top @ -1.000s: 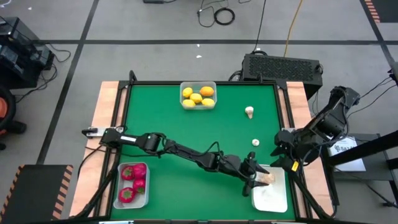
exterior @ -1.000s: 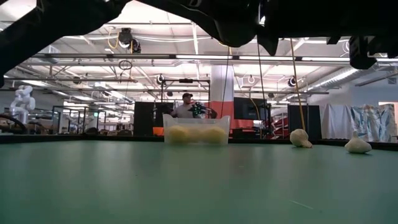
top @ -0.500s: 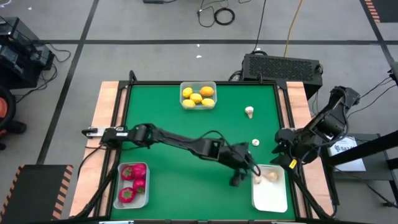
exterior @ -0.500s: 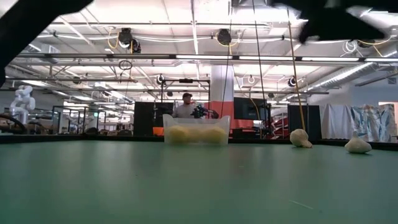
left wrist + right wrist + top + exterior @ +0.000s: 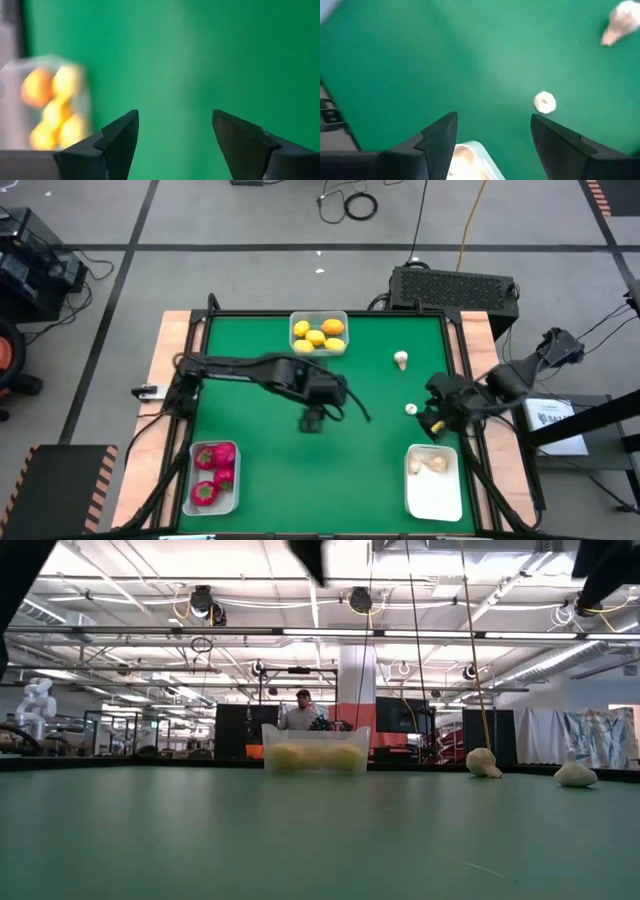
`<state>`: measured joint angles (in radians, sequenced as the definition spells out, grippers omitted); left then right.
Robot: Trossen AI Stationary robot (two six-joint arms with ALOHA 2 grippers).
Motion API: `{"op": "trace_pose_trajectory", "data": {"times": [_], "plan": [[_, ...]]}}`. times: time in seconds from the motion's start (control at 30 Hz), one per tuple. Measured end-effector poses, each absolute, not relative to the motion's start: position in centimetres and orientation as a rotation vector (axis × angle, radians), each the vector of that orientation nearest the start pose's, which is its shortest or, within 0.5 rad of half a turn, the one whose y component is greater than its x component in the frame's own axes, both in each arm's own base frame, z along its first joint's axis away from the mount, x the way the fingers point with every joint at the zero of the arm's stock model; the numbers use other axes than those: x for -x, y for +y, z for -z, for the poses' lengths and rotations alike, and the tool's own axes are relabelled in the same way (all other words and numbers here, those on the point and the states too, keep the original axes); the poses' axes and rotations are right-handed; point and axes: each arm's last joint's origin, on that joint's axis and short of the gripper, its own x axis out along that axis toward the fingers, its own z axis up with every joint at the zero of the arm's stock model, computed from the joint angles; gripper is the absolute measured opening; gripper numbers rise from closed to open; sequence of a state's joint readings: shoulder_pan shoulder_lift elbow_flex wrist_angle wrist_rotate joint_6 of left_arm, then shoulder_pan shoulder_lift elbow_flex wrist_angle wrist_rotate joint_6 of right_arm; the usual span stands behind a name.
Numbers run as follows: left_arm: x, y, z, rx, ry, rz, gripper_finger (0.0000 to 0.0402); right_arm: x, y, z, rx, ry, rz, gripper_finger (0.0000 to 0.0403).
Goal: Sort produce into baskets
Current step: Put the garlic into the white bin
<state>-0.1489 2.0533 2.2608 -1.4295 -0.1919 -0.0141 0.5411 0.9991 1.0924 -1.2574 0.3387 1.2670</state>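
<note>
Right gripper (image 5: pixel 432 420) hovers open just beside a garlic bulb.

Grey floor (image 5: pixel 250 225) with dark seams surrounds the counter (image 5: pixel 360 395). Beyond it, ceiling strip lights (image 5: pixel 330 633) brighten a workshop hall. A person (image 5: pixel 299 712) sits far off.

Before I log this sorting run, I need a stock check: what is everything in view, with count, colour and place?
Translucent white plastic baskets: three; far edge, near left, near right.
Yellow and orange lemon-like pieces: about five, far basket.
Red round pieces: about four, near-left basket.
Whitish garlic bulbs: two loose on the mat, at least one in the near-right basket.
Green table mat: one.
Person: one, in the room behind.
Left gripper: jaws open, empty, mid-table.
Right gripper: jaws open, empty, beside the nearer loose garlic bulb.
</note>
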Motion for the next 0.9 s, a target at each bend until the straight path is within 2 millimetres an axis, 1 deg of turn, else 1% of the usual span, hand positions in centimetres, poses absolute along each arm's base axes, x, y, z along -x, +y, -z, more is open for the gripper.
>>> {"op": "trace_pose_trajectory", "data": {"times": [0.07,0.13,0.2,0.3,0.43,0.53,0.6,0.7,0.8,0.9], "plan": [[-38.2,-5.1,-36.4,-0.226,1.262,-0.083,0.0260,-14.5,6.3,-31.7,-0.657,1.016,0.520,0.0242],[-36.7,-4.6,-37.0,-0.238,1.285,-0.102,0.0260,-15.2,5.4,-31.2,-0.683,1.064,0.579,0.0242],[-35.2,-3.9,-37.4,-0.230,1.288,-0.113,0.0260,-15.8,4.4,-30.8,-0.712,1.098,0.656,0.0242],[-32.1,-2.7,-38.0,-0.209,1.278,-0.136,0.0260,-16.9,3.3,-30.0,-0.717,1.132,0.725,0.0242],[-28.2,-1.1,-37.1,-0.108,1.211,-0.219,0.0260,-18.1,2.1,-28.7,-0.726,1.190,0.759,0.0242],[-25.9,-0.5,-36.3,0.011,1.076,-0.281,0.0260,-18.6,1.3,-27.0,-0.729,1.251,0.788,0.0242],[-25.0,-0.5,-35.7,0.080,0.993,-0.294,0.0260,-18.6,0.7,-25.7,-0.737,1.280,0.800,0.0245],[-24.3,-0.9,-35.0,0.134,0.895,-0.268,0.0260,-18.8,0.0,-23.5,-0.776,1.297,0.740,0.0258],[-24.3,-1.1,-34.9,0.144,0.825,-0.252,0.0260,-18.8,-0.6,-22.0,-0.795,1.288,0.729,0.0278],[-24.6,-1.1,-34.6,0.146,0.815,-0.250,0.0260,-18.4,-1.3,-21.0,-0.794,1.286,0.781,0.0298]]}}
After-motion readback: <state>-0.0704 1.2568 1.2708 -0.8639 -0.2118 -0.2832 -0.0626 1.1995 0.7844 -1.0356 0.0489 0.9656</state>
